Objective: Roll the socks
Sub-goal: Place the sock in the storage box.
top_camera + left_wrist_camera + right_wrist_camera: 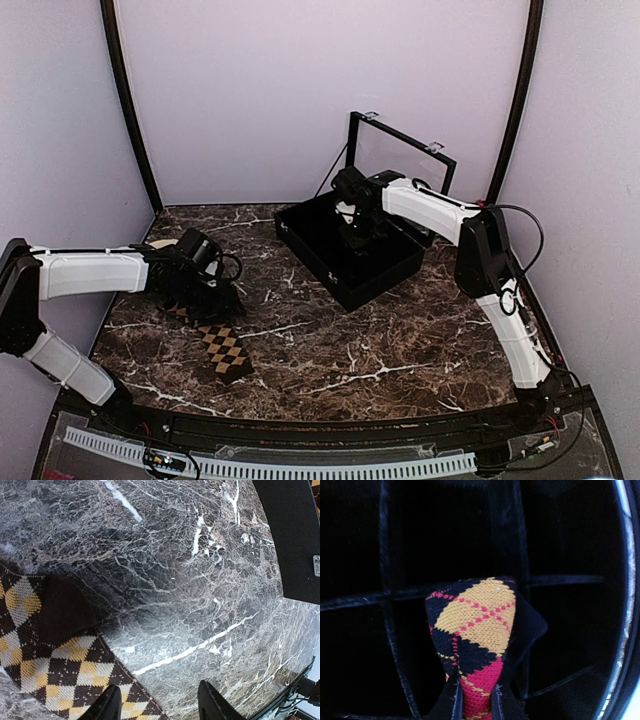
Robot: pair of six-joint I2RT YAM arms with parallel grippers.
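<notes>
A tan-diamond sock [60,670] lies flat at the lower left of the dark, white-veined marble tabletop [200,580], with a plain dark patch among its diamonds. The left pincer [160,705] shows at the bottom edge, its black fingertips [107,707] spread apart, one over the sock's edge, the other over bare marble. A black box [295,535] fills the top right corner.

Tan sock [225,352]: black ground, argyle diamonds in tan-yellow and pale grey.
Red sock [475,630]: black ground, orange and red diamonds, thin red crossing lines.
Table [400,350]: dark brown marble, white veining.
Box [385,283]: black throughout, dividers included.
</notes>
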